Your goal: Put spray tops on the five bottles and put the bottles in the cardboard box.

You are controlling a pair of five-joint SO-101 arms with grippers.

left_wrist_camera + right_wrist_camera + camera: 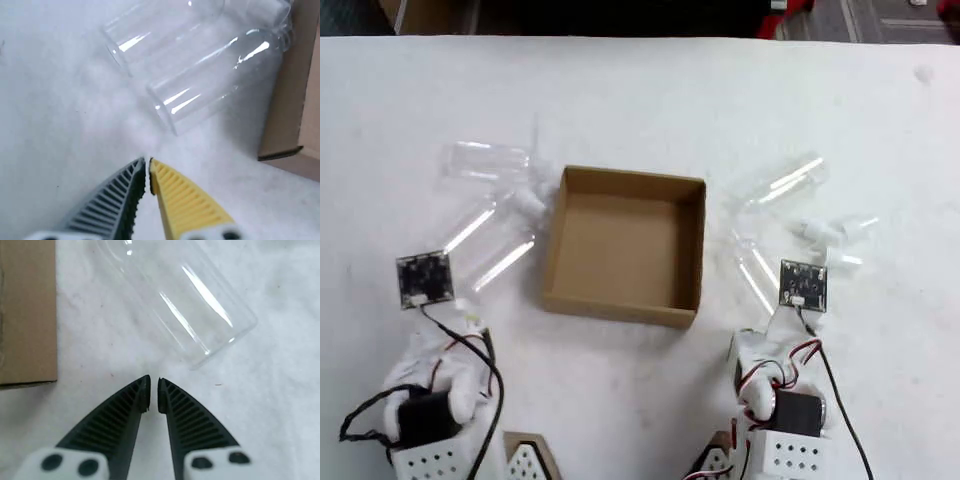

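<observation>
The white tabletop (640,90) carries everything. The open brown cardboard box (620,303) sits between the two arms with nothing in it, so I'd judge the task has barely begun.

Clear plastic bottles lie on their sides to either side of the box, none capped. Ahead of the left tool (148,167) lie two of them side by side. The nearer clear bottle (215,80) has its flat base just beyond the fingertips. Its long axis runs away from the tool, slanting towards the box wall (295,100), and its neck ends close beside that wall. The second bottle (160,30) lies past it, and a third (485,160) lies further out.

Ahead of the right tool (153,390) one clear bottle (185,295) lies base-first, close to the tips, with its axis slanting away towards the box side. Another bottle (782,183) lies well beyond it.

The left tool's grey and yellow fingers are pressed together and hold nothing. The right tool's black fingers are closed to a sliver and also hold nothing.

Most of the small white spray tops (825,232) lie beyond the right tool, outward from its bottle, so the right arm is clearly the nearer to them. Either tool would have to open before it could take a bottle. Each near bottle lies roughly in line with its tool, so closing across its width looks workable.
</observation>
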